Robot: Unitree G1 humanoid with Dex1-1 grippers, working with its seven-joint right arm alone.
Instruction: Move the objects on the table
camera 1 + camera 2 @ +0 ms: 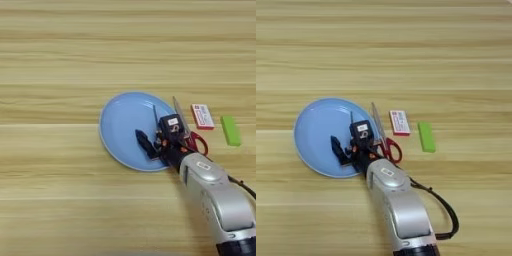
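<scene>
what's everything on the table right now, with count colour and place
plate: one, light blue, round, near the table's middle
scissors: one pair, silver blades, red loop handles, at the plate's right rim, partly behind the gripper
box: one, white with red print, flat, right of the scissors
green block: one, bright green, right of the box
table: one, light wood, fills the view
right gripper: one, black fingers spread over the plate's right part, holding nothing
forearm: one, silver, from bottom right
</scene>
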